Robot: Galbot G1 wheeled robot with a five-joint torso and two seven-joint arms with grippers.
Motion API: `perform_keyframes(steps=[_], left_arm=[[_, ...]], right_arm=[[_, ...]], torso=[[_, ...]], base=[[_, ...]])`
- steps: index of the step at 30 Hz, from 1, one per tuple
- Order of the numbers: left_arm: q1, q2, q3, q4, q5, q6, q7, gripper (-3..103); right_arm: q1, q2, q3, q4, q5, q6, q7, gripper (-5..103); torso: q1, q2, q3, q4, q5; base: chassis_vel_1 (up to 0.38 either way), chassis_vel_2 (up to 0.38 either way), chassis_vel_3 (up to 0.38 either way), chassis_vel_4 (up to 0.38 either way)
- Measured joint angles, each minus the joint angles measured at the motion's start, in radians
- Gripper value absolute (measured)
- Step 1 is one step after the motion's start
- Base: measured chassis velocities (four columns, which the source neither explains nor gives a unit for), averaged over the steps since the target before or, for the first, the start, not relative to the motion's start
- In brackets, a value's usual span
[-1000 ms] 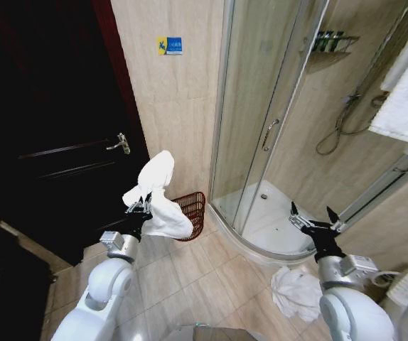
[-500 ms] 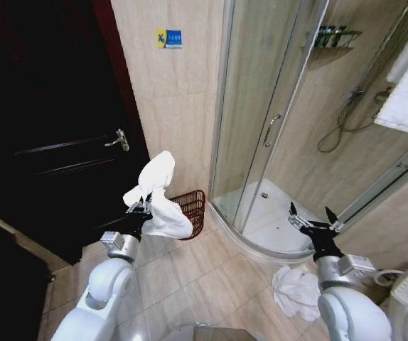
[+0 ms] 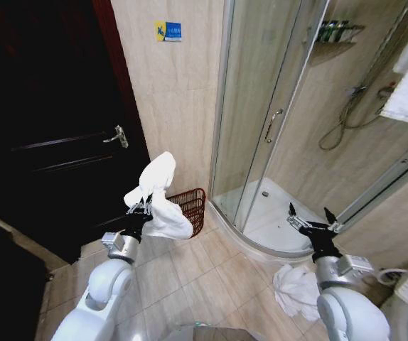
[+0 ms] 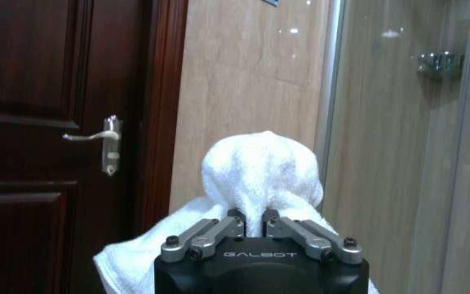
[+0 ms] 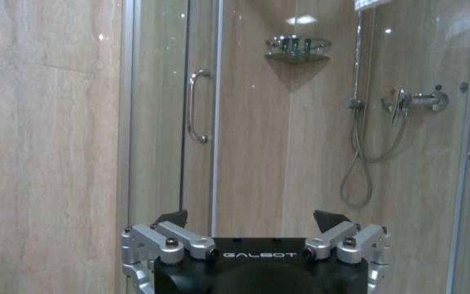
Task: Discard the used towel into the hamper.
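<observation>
My left gripper (image 3: 141, 209) sits closest to me at about 10 o'clock, its fingers pinched together on the crumpled white terry towel (image 3: 158, 200), which bulges above the jaws and sags below them; the left wrist view shows the same towel (image 4: 256, 177) squeezed between the two metal fingertips (image 4: 233, 220). Over the last second my view has drifted slightly across the room, so I judge that I am turning or rolling a little, while the towel hangs from my grip just as it did. My right gripper (image 3: 308, 220) waits at about 2 o'clock with its fingers spread wide and nothing between them, above a second white towel heaped on the beige tiled floor (image 3: 294, 290). Just past my held towel, at about 11 o'clock, stands the small round reddish-brown mesh hamper (image 3: 191, 208) on the floor against the beige tiled wall (image 3: 179, 106), partly hidden behind the cloth. The towel is near the hamper's rim but not yet over its opening, so I reckon the drop is still ahead. Farther off, the dark wooden door (image 3: 47, 128) stands at 10 o'clock and the glass shower cabin (image 3: 275, 114) at 1 o'clock.
</observation>
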Motion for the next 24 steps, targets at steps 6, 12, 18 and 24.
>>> perform_keyframes(steps=[6, 12, 18, 24], left_arm=[[0.0, 0.006, 0.0, 0.0, 0.0, -0.002, -0.001, 10], [-0.008, 0.009, 0.003, 0.0, -0.001, -0.003, 0.0, 10], [-0.016, 0.011, 0.005, 0.003, -0.002, -0.003, 0.006, 10], [-0.018, 0.01, 0.006, 0.014, -0.002, -0.007, 0.017, 10]], right_arm=[[-0.001, 0.003, 0.0, -0.002, -0.002, 0.0, -0.002, 100], [0.008, 0.008, -0.009, -0.005, -0.013, 0.0, -0.004, 100], [0.014, 0.009, -0.011, -0.005, -0.014, -0.002, -0.003, 100], [0.012, 0.011, -0.009, -0.005, -0.015, -0.003, -0.001, 100]], torso=[[-0.015, -0.031, -0.017, 0.0, 0.0], [-0.031, -0.068, -0.037, 0.0, 0.0], [-0.043, -0.095, -0.052, 0.0, 0.0], [-0.057, -0.124, -0.068, 0.0, 0.0]], base=[[0.0, 0.0, 0.0, 0.0], [0.0, 0.0, 0.0, 0.0], [0.0, 0.0, 0.0, 0.0], [0.0, 0.0, 0.0, 0.0]])
